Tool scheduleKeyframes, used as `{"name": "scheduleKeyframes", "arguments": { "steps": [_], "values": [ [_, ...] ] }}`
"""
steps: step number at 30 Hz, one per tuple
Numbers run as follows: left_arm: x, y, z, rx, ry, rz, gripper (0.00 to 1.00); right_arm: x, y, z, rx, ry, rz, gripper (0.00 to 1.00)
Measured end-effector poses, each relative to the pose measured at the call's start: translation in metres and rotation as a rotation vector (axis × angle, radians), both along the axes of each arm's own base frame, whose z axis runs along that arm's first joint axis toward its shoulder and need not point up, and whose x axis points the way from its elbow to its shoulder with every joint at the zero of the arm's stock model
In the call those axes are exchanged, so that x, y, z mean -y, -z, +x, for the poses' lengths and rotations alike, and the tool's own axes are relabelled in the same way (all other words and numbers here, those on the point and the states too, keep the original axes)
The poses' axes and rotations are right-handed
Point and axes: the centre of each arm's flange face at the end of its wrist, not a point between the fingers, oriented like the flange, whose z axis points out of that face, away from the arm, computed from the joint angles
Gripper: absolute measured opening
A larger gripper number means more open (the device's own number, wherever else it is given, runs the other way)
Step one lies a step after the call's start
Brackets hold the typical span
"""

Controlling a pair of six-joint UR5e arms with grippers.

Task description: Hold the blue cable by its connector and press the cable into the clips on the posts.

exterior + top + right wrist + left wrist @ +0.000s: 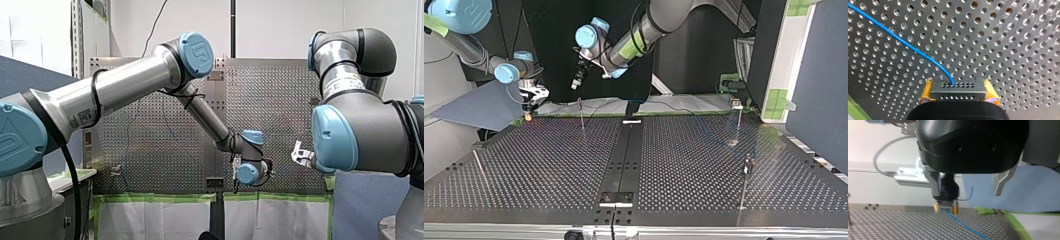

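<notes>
We see bright, even room light in the front view, with a white wall (280, 25) and a soft sheen along my left arm (130, 82); the top view is dimmer, its tabletop (549, 160) dark with pale glints. In the wrist views my left claw (966, 194) and my right claw (958, 93) blur close to the lens, while the connector (958, 86) is crisp.

We have two arms, our left arm (125, 85) and our right arm (360, 125), each ending in one gripper with two fingers (934, 182). Between the two yellow pads (926, 92) of our right gripper (958, 93) sits one connector (958, 87), with one blue cable (910, 47) leaving it. We count at least four posts (582, 116): that one near our left gripper (574, 86), a second post (738, 120), and a third and a fourth post (747, 174) well apart from both grippers.
</notes>
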Motion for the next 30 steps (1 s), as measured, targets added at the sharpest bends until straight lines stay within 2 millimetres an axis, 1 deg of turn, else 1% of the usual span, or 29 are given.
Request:
{"name": "scheduleKeyframes", "arguments": {
  "steps": [3, 10, 15, 20, 24, 30],
  "values": [
    [0.000, -0.012, -0.006, 0.008, 0.000, -0.034, 1.00, 0.000, 0.000, -0.001, 0.002, 0.001, 0.000, 0.00],
    [-0.009, -0.040, -0.009, 0.032, -0.024, -0.105, 1.00, 0.000, 0.000, 0.000, 0.003, 0.001, 0.000, 0.00],
    [-0.028, -0.054, -0.002, 0.014, -0.077, -0.127, 1.00, 0.000, 0.000, 0.001, 0.003, -0.001, 0.000, 0.00],
    [-0.043, -0.065, -0.010, -0.022, -0.118, -0.127, 1.00, -0.001, 0.000, 0.002, 0.003, -0.003, 0.002, 0.00],
    [-0.058, -0.074, -0.015, -0.032, -0.157, -0.088, 1.00, -0.001, 0.000, 0.003, 0.003, -0.004, 0.004, 0.00],
    [-0.073, -0.090, -0.023, -0.030, -0.178, -0.068, 1.00, -0.001, 0.000, 0.004, 0.003, -0.005, 0.003, 0.00]
  ]
}}
